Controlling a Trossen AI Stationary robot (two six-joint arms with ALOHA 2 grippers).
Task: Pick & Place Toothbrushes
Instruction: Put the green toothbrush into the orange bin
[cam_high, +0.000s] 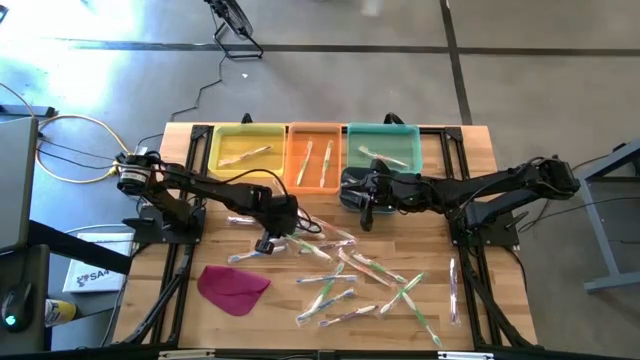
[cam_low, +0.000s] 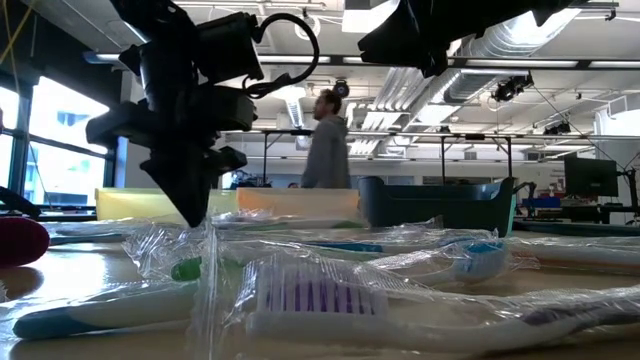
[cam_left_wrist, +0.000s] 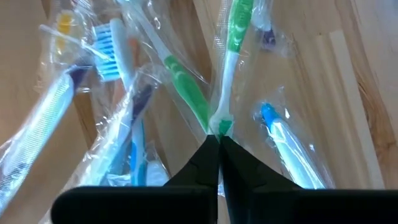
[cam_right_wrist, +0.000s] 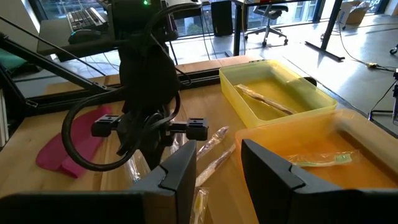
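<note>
two grippers: the left gripper (cam_left_wrist: 219, 138) is pinched on a green-handled toothbrush in clear wrapper (cam_left_wrist: 229, 59) among the pile on the wooden table (cam_high: 180, 300); right gripper (cam_right_wrist: 216, 163), spread, hovers near the orange bin (cam_high: 314, 155).

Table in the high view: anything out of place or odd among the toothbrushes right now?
One thing stands out: a flat magenta cloth-like piece lies on the table near the left arm, and it is no toothbrush. The wrapped toothbrushes lie crisscrossed and overlapping, so the left gripper, shut on a green toothbrush, may drag neighbouring wrappers.
</note>
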